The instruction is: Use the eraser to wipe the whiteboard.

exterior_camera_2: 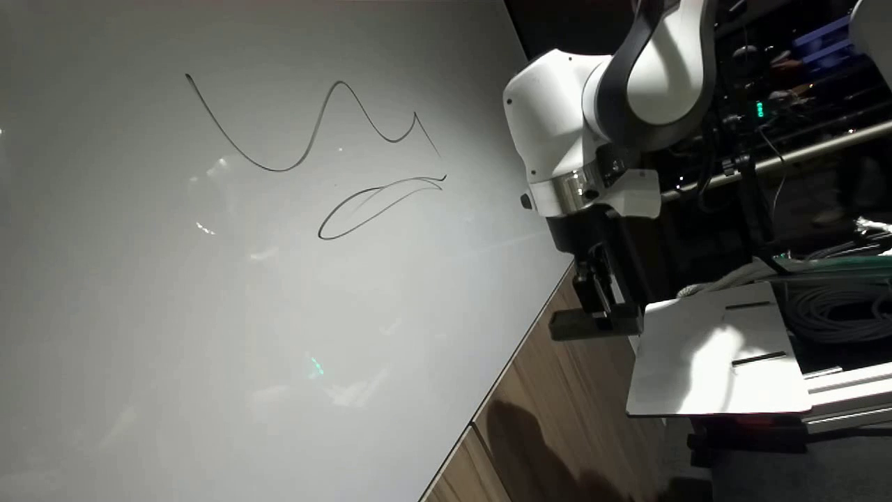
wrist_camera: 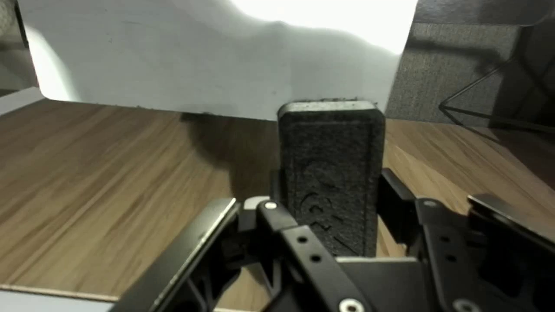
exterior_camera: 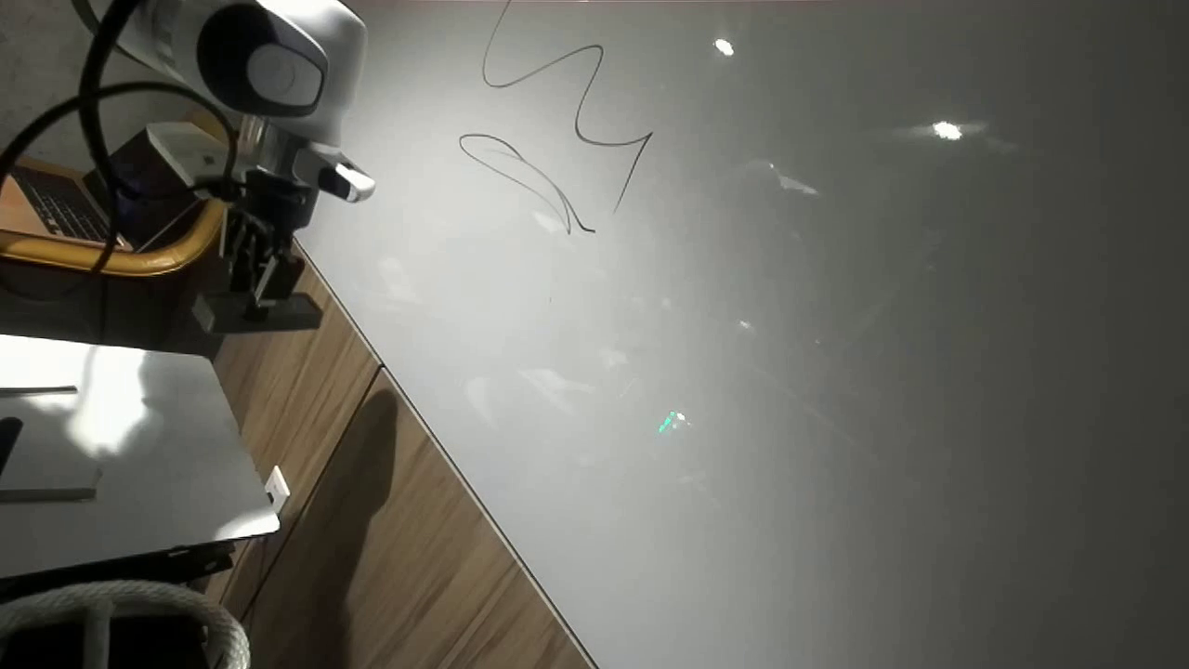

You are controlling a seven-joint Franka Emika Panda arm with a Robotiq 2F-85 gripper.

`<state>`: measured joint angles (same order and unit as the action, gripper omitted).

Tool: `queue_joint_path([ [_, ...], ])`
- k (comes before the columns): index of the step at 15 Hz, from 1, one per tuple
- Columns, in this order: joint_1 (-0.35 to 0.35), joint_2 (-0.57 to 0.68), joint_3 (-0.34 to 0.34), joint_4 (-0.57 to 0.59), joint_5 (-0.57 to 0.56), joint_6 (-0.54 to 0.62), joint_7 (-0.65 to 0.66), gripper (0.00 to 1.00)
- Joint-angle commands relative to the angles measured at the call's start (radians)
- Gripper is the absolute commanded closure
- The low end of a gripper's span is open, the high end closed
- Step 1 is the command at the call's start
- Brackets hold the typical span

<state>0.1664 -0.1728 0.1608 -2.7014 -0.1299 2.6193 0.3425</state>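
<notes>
Two fingers (wrist_camera: 395, 199), one to each long side, and the eraser (wrist_camera: 332, 173) was mine! My gripper (wrist_camera: 331, 197) had it pinched, jaws pressed in on the black block, with no gap that I could spot. In both exterior views it sat crosswise at the tips, sticking out either way. Just beyond came the white tabletop (wrist_camera: 164, 65); the block hung near its edge, no contact there that I could make out. Past that, wooden panels (wrist_camera: 108, 164), a dark shadow across them.

And then the big one: the whiteboard (exterior_camera: 836, 520), broad, glossy, apart from the eraser! Out on it ran a dark wavy line (exterior_camera_2: 320, 118) and, just beside, a narrow loop (exterior_camera_2: 382, 187), neither of them wiped off.

So the grasp was made, I judged, and bringing the block to the board was the step in hand. The next move, as I read it, called for a rise toward those marks, then a turn to lay the wiping side flat (which side that was, I couldn't tell), then even pressure and long strokes, the pinch firm enough that drag wouldn't twist the block loose.
</notes>
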Motion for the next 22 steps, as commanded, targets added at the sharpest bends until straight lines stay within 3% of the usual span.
queue_joint_path([
  [1,0.045,-0.204,0.083,-0.004,0.026,-0.101,0.009,0.72],
  [5,0.058,-0.299,0.19,0.11,-0.015,-0.172,0.038,0.72],
  [11,-0.041,-0.295,0.282,0.418,-0.175,-0.195,0.05,0.72],
  [18,-0.177,-0.121,0.382,0.817,-0.38,-0.197,0.101,0.72],
  [22,-0.184,0.049,0.424,1.007,-0.547,-0.211,0.183,0.72],
])
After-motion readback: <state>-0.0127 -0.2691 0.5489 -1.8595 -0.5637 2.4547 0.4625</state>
